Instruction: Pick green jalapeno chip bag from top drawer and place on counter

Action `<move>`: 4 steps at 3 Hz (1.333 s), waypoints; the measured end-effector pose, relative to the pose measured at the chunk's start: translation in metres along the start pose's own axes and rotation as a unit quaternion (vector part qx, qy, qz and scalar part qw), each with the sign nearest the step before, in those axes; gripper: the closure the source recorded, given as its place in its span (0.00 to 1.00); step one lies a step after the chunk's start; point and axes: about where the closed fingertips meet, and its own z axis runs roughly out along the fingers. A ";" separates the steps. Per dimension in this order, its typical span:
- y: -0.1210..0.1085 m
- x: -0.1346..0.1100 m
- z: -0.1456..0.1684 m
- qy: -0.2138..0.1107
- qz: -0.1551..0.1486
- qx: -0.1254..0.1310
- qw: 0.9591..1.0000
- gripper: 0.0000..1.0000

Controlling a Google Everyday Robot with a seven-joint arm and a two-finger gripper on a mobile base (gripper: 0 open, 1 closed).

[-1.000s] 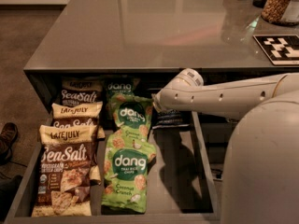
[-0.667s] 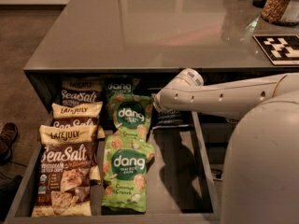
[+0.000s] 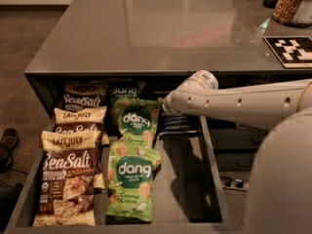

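The open top drawer [image 3: 184, 184] lies below the glossy grey counter [image 3: 146, 28]. The dark navy chip bag [image 3: 176, 124] sits at the drawer's back, right of the green bags and mostly hidden under my arm. My white arm reaches in from the right. Its gripper [image 3: 166, 109] is at the arm's left end, just above and left of the dark bag, beside the upper green "dang" bag [image 3: 136, 122]. Whether it touches the dark bag is hidden.
Three brown-and-cream "Sea Salt" bags [image 3: 68, 179] fill the drawer's left column and a second "dang" bag [image 3: 130, 182] lies in the middle. The drawer's right side shows its bare grey bottom. A fiducial tag [image 3: 291, 50] and a jar [image 3: 292, 4] stand on the counter's far right.
My arm's end has shifted very slightly to the right. The bags have not moved.
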 end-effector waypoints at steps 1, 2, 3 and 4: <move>-0.007 -0.009 -0.038 -0.038 0.005 0.004 0.999 1.00; -0.005 -0.022 -0.075 -0.078 0.006 0.002 0.997 1.00; -0.006 -0.024 -0.078 -0.082 0.007 0.002 0.997 1.00; -0.006 -0.024 -0.078 -0.082 0.007 0.002 0.997 0.80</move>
